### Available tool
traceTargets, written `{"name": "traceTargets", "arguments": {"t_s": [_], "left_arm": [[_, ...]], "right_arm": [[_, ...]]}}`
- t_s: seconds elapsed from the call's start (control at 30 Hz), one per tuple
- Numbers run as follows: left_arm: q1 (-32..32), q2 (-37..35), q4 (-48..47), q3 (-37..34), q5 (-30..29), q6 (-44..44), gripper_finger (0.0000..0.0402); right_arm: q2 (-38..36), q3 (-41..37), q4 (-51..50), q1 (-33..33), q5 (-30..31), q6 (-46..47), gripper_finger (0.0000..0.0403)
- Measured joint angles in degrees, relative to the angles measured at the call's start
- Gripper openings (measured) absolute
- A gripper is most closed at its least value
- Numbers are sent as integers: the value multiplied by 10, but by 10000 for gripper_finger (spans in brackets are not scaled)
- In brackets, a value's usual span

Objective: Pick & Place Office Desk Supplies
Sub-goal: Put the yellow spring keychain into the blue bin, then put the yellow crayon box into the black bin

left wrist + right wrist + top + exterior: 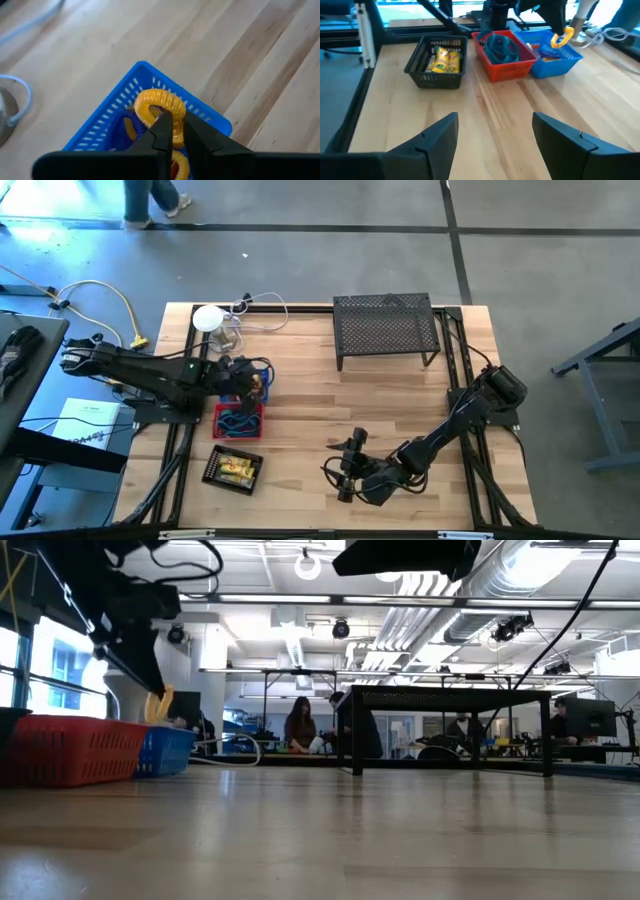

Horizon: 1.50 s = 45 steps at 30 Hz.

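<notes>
- The worktop (320, 405) was pale wood planks on a grey floor; the low view showed an open room behind it, with a seated person (300, 727) far off.
- A black mesh shelf (385, 328) stood at the worktop's far edge, and a white round device (208, 318) with a cable lay near the far left corner.
- Three baskets sat in a line on the left side: a blue basket (554, 58) farthest back, a red basket (504, 63) touching it, and a black basket (437, 64) nearest the front, a little apart.
- The left pincer (172, 125) hung over the blue basket, its fingers narrowly apart on an orange ring (159, 107), which it held just above the basket's rim.
- More orange and purple pieces lay inside the blue basket beneath it.
- Blue elastic loops (499, 46) filled the red basket.
- Yellow-and-white tubes (441, 59) lay in the black basket.
- The right pincer (495, 137) waited well above bare wood near the front middle of the worktop, fingers spread wide with nothing between them.
</notes>
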Motion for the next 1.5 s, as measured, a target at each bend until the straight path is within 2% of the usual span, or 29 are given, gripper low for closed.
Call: {"name": "traceTargets", "arguments": {"t_s": [0.13, 0.4, 0.53, 0.8, 0.93, 1.0, 1.13, 1.23, 1.3, 1.37, 1.5], "left_arm": [[23, 29, -17, 0, 31, 0, 60], [47, 65, -37, 0, 32, 18, 105], [47, 51, -41, 20, 29, 46, 111], [47, 29, -61, 76, -34, 68, 112], [37, 27, -22, 89, -23, 68, 112], [25, 27, 9, 89, 7, 67, 112], [-4, 30, 85, 89, 83, 68, 112], [-30, 37, 141, 87, 119, 91, 112], [-52, 47, 171, 85, 124, 104, 112], [-70, 65, 203, 83, 124, 124, 112], [-97, 107, 267, 83, 125, 168, 112]], "right_arm": [[0, 0, 0, -2, -28, 0, 243], [0, 0, -4, -2, -28, -4, 243], [0, 0, -6, -2, -27, -6, 243], [0, 0, -7, -2, -27, -6, 243], [-7, 0, -23, 3, -32, -7, 243], [-32, -1, -61, 8, -44, 0, 243], [-105, 0, -169, 11, -120, 129, 243], [-149, 0, -246, 11, -235, 262, 243], [-170, 0, -282, 16, -330, 369, 243], [-181, 0, -307, 25, -395, 473, 243], [-179, 0, -312, 54, -426, 616, 243]]}}
